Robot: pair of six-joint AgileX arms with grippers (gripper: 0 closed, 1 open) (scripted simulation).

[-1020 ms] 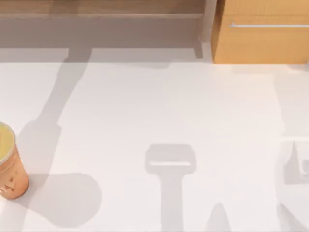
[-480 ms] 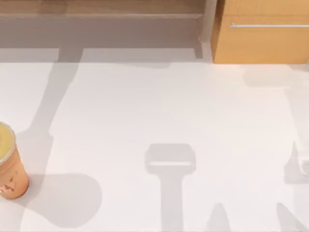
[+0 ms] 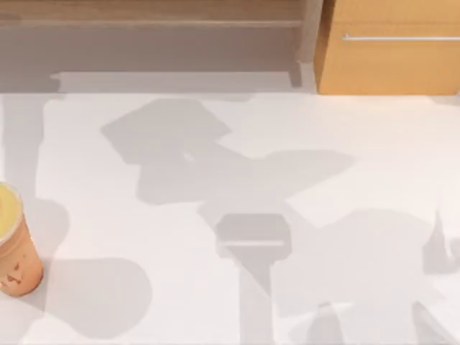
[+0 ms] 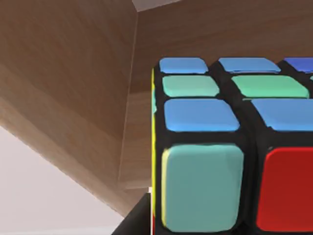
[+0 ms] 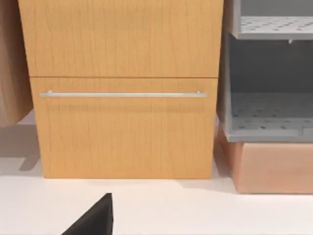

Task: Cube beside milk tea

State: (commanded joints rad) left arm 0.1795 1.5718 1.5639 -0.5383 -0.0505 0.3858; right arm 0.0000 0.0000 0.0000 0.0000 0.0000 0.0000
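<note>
Shadows on the table (image 3: 215, 302) have spread from thin arm shapes into broad blotches; the milk tea (image 3: 14, 248) has stayed at its left edge. Close before the left wrist camera sits the cube (image 4: 230, 147), seemingly carried, though I cannot tell the grip. Open table lies right of the milk tea for setting it down. The right arm looks idle, facing the wooden cabinet (image 5: 122, 88).
</note>
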